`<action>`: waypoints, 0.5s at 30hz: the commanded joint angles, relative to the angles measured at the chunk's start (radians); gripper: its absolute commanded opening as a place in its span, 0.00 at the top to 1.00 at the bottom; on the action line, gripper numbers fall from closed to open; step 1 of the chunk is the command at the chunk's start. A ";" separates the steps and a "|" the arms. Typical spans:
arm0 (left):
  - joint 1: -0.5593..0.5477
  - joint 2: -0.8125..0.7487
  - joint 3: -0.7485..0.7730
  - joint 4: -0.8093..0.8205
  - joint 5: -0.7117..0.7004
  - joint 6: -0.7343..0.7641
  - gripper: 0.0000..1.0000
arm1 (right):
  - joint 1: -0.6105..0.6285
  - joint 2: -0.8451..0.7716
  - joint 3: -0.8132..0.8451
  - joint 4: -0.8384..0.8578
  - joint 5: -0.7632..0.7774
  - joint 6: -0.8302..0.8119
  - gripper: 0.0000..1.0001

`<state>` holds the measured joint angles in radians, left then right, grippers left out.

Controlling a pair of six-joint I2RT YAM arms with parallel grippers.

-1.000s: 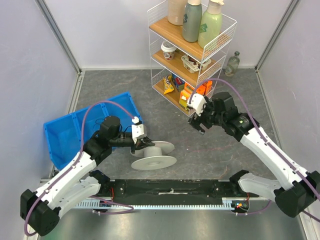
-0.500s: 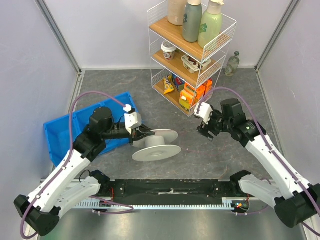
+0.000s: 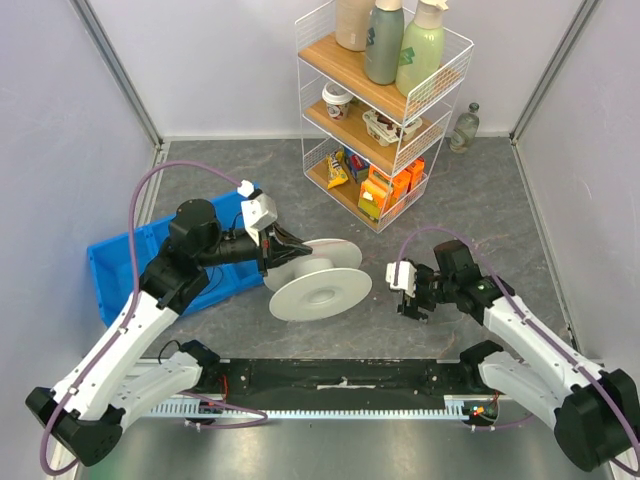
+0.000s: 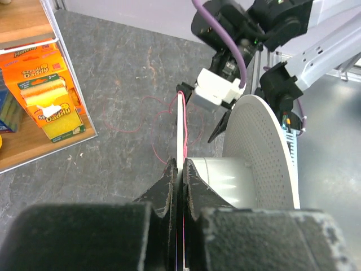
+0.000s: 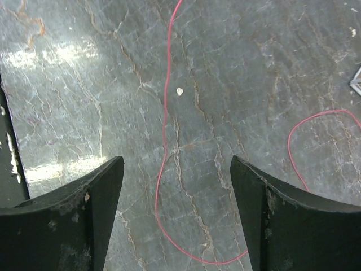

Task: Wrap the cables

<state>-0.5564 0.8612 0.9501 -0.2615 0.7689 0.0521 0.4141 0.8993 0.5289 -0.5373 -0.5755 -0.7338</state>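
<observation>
A white cable spool (image 3: 318,282) is held tilted above the grey floor. My left gripper (image 3: 277,250) is shut on the rim of one spool flange (image 4: 180,132), with a thin red cable (image 4: 185,121) running along it between the jaws. The red cable (image 5: 164,135) lies in loose loops on the floor. My right gripper (image 3: 410,292) is open and empty, low over the floor right of the spool, with the cable lying between its fingers (image 5: 98,209).
A blue bin (image 3: 150,262) lies left of the spool. A white wire shelf rack (image 3: 380,110) with bottles and orange boxes stands at the back. A small glass bottle (image 3: 464,128) stands at the back right.
My left gripper has lifted the spool up. My right gripper has come down and toward the near edge, to just above the cable on the floor.
</observation>
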 commanded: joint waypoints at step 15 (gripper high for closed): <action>0.018 0.055 0.133 0.139 0.017 -0.253 0.98 | -0.001 0.207 -0.101 0.391 -0.162 -0.003 0.18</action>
<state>-0.5503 0.9138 1.0199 -0.2371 0.7654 -0.0784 0.4141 1.0779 0.4618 -0.3149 -0.6697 -0.7719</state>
